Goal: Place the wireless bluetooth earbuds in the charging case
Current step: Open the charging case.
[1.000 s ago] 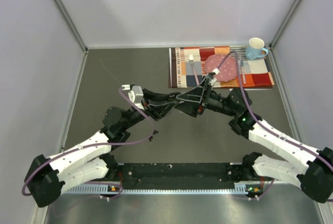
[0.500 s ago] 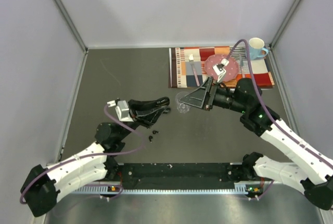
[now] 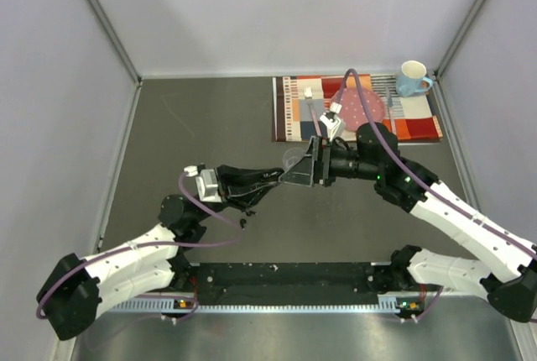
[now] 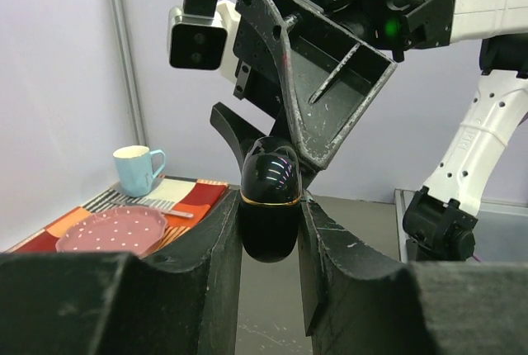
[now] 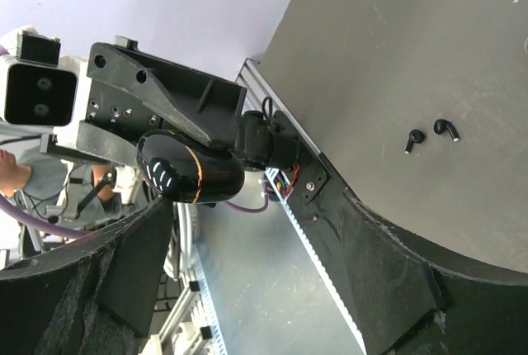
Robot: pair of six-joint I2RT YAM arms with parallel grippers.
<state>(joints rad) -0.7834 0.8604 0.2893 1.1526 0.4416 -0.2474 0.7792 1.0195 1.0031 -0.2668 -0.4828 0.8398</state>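
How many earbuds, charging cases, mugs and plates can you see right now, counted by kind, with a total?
earbuds: 2, both lying on the table
charging case: 1
mug: 1
plate: 1
Total: 5

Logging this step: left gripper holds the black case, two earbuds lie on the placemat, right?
No. The left gripper holds the black case, but the two earbuds lie on the grey table, not the placemat, as the right wrist view shows.
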